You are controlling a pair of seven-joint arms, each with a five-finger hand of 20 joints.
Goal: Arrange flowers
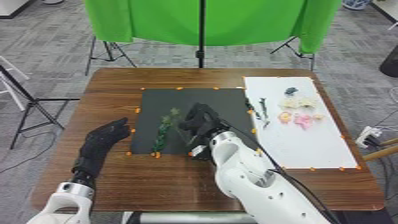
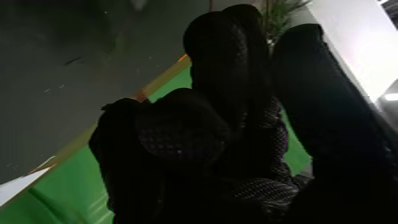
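fingers look relaxed and nearly straight on the left hand [image 1: 107,133], just beside the black sheet [image 1: 204,95]. i cannot tell whether the right hand [image 1: 203,121], over that sheet, is gripping. green sprigs [image 1: 163,135] lie near it; pink flowers [image 1: 303,121] rest on the white sheet [image 1: 311,147].

Left hand [image 1: 105,135] sat well apart from the right hand, on its left, fingers relaxed, nearly straight, angled forward and inward. Left arm [image 1: 64,204] trailed behind that hand, toward the near edge. Right hand [image 1: 204,121] was slightly farther forward than the left hand. Right arm [image 1: 250,175] ran back from it and outward to its right. Black gloves covered both hands; metallic wrists sat just behind them.
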